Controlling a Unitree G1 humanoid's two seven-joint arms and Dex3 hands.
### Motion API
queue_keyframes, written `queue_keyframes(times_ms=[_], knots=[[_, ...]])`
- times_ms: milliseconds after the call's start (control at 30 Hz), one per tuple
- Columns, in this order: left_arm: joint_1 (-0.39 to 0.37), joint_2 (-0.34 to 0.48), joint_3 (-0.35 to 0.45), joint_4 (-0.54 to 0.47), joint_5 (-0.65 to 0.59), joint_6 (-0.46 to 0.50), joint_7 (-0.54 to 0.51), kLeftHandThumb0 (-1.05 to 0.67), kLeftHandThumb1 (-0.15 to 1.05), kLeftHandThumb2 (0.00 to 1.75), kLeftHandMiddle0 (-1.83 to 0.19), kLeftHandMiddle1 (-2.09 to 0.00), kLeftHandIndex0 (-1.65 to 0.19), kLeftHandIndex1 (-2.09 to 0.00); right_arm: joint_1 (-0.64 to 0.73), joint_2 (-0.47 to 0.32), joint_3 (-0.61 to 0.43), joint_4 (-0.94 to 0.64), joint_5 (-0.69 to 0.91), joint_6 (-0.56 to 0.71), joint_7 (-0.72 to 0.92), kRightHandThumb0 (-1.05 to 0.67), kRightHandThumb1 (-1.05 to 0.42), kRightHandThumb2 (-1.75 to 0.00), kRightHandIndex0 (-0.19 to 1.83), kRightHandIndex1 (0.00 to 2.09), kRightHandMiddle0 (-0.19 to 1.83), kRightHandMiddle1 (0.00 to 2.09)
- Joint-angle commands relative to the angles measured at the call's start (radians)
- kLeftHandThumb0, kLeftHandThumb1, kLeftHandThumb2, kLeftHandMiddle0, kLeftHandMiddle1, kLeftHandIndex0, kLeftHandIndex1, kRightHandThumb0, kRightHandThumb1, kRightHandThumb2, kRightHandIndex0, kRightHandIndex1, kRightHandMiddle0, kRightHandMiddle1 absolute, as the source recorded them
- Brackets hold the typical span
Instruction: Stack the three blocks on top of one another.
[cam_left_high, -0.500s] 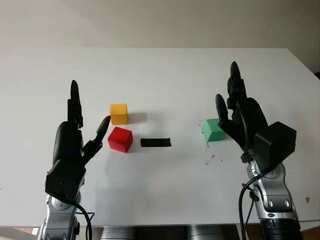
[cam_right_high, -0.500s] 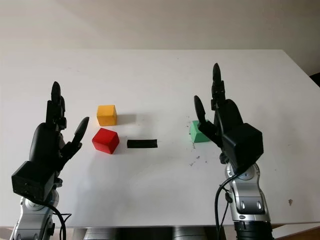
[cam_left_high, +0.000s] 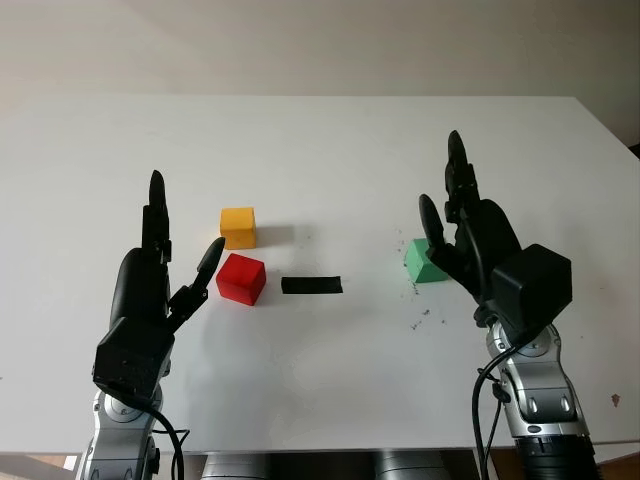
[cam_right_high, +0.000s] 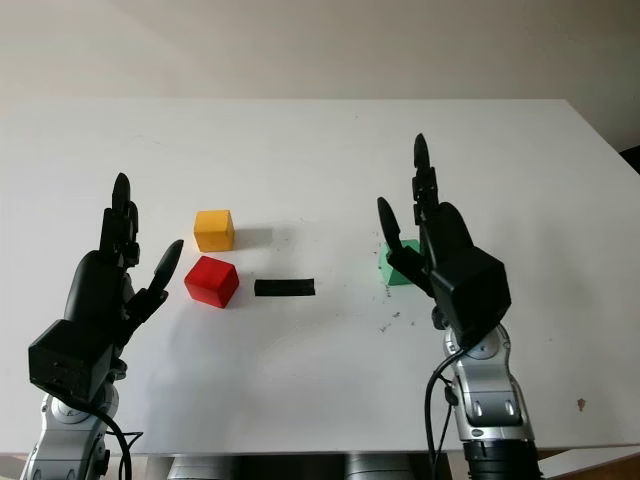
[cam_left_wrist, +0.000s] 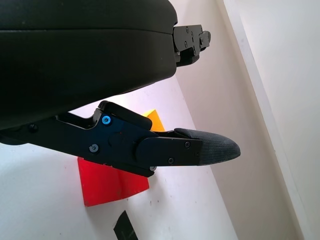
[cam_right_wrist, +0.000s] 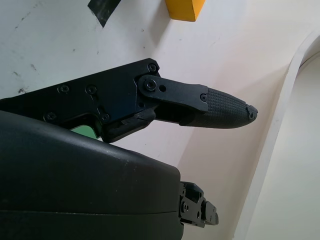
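On the right of the surface (cam_left_high: 330, 400), our right hand (cam_left_high: 470, 240) hovers near the green block (cam_left_high: 424, 262), open, nothing held. Left hand (cam_left_high: 150, 290) hovers open by the red block (cam_left_high: 240, 278).

On the worktop (cam_left_high: 330, 380), three blocks lie apart, none stacked. Block nearest my left hand (cam_left_high: 150, 290) sits just right of it (cam_left_high: 241, 278); 2nd block (cam_left_high: 238, 227) just behind that one, nearly touching. Tape strip (cam_left_high: 311, 285) lies flat right of the near block. 3rd block (cam_left_high: 424, 261) well to the right, just beside my right hand (cam_left_high: 470, 235), partly hidden behind it.
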Motion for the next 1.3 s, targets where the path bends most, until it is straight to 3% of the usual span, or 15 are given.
queue_keyframes(times_ms=[0, 167, 233, 333, 533, 667, 733, 933, 1100, 1267], knots=[[-0.010, 0.012, 0.001, 0.001, -0.004, -0.031, -0.006, -0.71, 1.05, 0.36, 0.09, -0.06, 0.13, -0.06, -0.015, 0.005, -0.008, -0.003, 0.012, -0.019, -0.004, -0.78, -1.05, -0.64, -0.19, 0.00, -0.19, 0.00], [-0.019, 0.047, 0.024, -0.044, -0.030, -0.030, -0.044, -0.72, 1.05, 0.31, 0.05, -0.07, 0.08, -0.07, -0.006, 0.004, -0.014, -0.014, 0.029, -0.033, -0.003, -0.75, -1.05, -0.63, -0.19, 0.00, -0.19, 0.00], [-0.028, 0.091, 0.042, -0.080, -0.035, -0.026, -0.079, -0.71, 1.05, 0.25, -0.01, -0.08, -0.03, -0.10, -0.007, -0.002, -0.015, -0.014, 0.020, -0.041, -0.010, -0.75, -1.05, -0.63, -0.19, 0.00, -0.19, 0.00], [-0.043, 0.187, 0.071, -0.109, -0.033, -0.037, -0.155, -0.67, 1.05, 0.20, -0.04, -0.07, -0.14, -0.10, -0.006, -0.005, -0.017, -0.022, 0.019, -0.036, -0.012, -0.74, -1.05, -0.62, -0.19, 0.00, -0.19, 0.00], [-0.122, 0.475, 0.130, -0.172, 0.087, -0.006, -0.327, -0.64, 1.03, 0.09, -0.03, -0.05, -0.28, -0.11, -0.006, -0.013, -0.020, -0.031, 0.010, -0.037, -0.013, -0.77, -1.05, -0.60, -0.19, 0.00, -0.19, 0.00], [-0.206, 0.611, 0.129, -0.147, 0.096, 0.027, -0.445, -0.56, 0.93, 0.04, -0.01, -0.04, -0.37, -0.12, -0.012, -0.013, -0.025, -0.032, 0.008, -0.041, -0.015, -0.75, -1.05, -0.58, -0.19, 0.00, -0.19, 0.00], [-0.236, 0.650, 0.113, -0.120, 0.122, -0.001, -0.462, -0.56, 0.92, 0.03, -0.01, -0.05, -0.39, -0.12, -0.014, -0.014, -0.024, -0.034, -0.002, -0.037, -0.020, -0.76, -1.05, -0.58, -0.19, 0.00, -0.19, 0.00], [-0.307, 0.715, 0.029, -0.047, 0.250, -0.106, -0.471, -0.64, 0.91, 0.05, -0.03, -0.06, -0.42, -0.10, -0.018, -0.007, -0.024, -0.036, 0.005, -0.033, -0.018, -0.75, -1.05, -0.56, -0.19, 0.00, -0.19, 0.00], [-0.366, 0.713, -0.071, -0.014, 0.406, -0.130, -0.456, -0.71, 0.92, 0.06, 0.00, -0.05, -0.42, -0.09, -0.020, -0.006, -0.019, -0.024, -0.001, -0.052, -0.020, -0.73, -1.05, -0.58, -0.19, 0.00, -0.19, 0.00], [-0.389, 0.707, -0.126, -0.006, 0.476, -0.135, -0.464, -0.74, 0.95, 0.06, 0.01, -0.05, -0.41, -0.08, -0.010, -0.005, -0.025, -0.013, 0.025, -0.063, -0.003, -0.75, -1.05, -0.57, -0.19, 0.00, -0.19, 0.00]])
